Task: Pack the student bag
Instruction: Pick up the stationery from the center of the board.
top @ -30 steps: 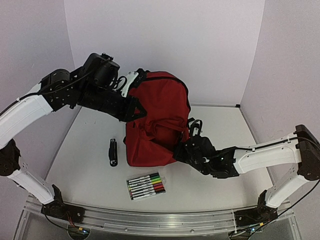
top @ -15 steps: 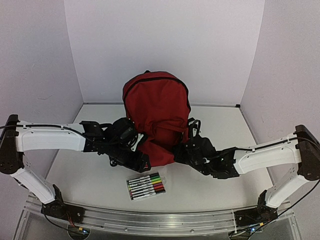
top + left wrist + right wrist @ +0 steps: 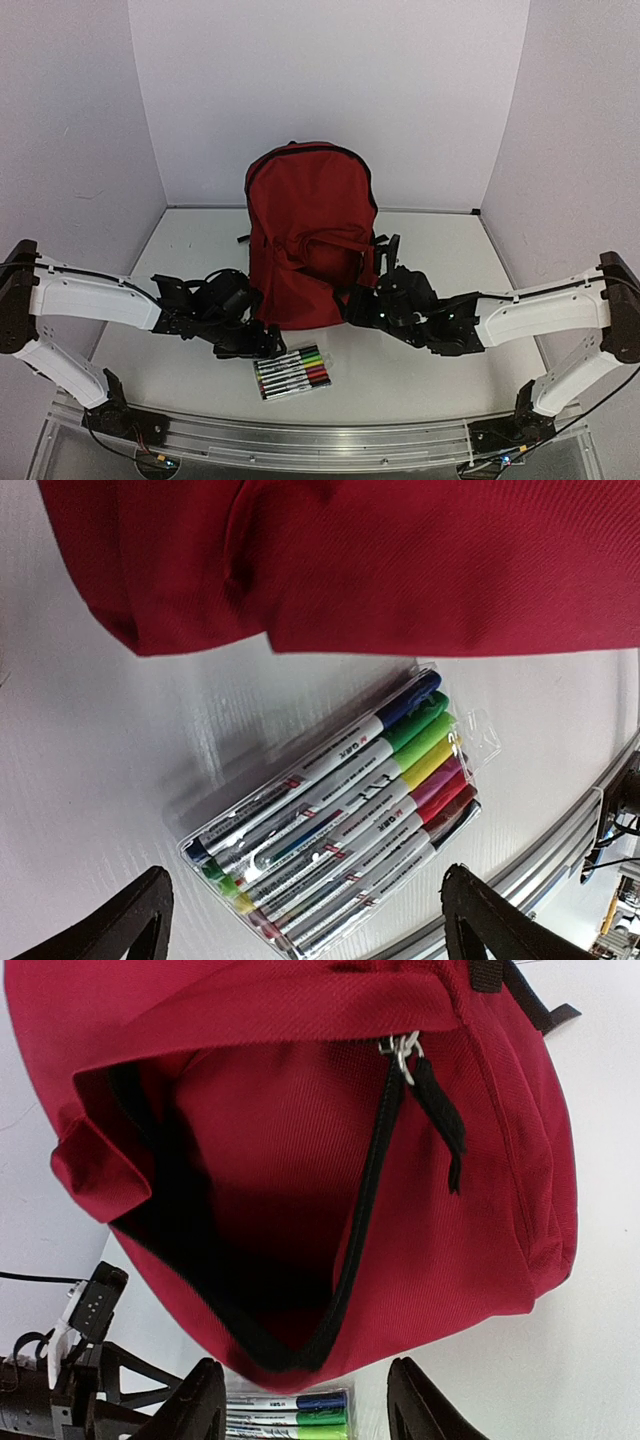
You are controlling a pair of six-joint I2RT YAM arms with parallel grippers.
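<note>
Shows dark red over the whole student bag, plain weave, no print. Runs black along the zipper, its pull tab and the strap, with silver on the small metal ring. Deepens to shadowed red inside the open pocket. Packs white barrels with dark lettering and small red marks in the clear marker pack, capped blue, green, yellow, pink, red and black. Spreads plain white across the worktop, pale lilac up the walls. Pairs white shells with black joints on the left arm and right arm. Gleams silver along the rail.
</note>
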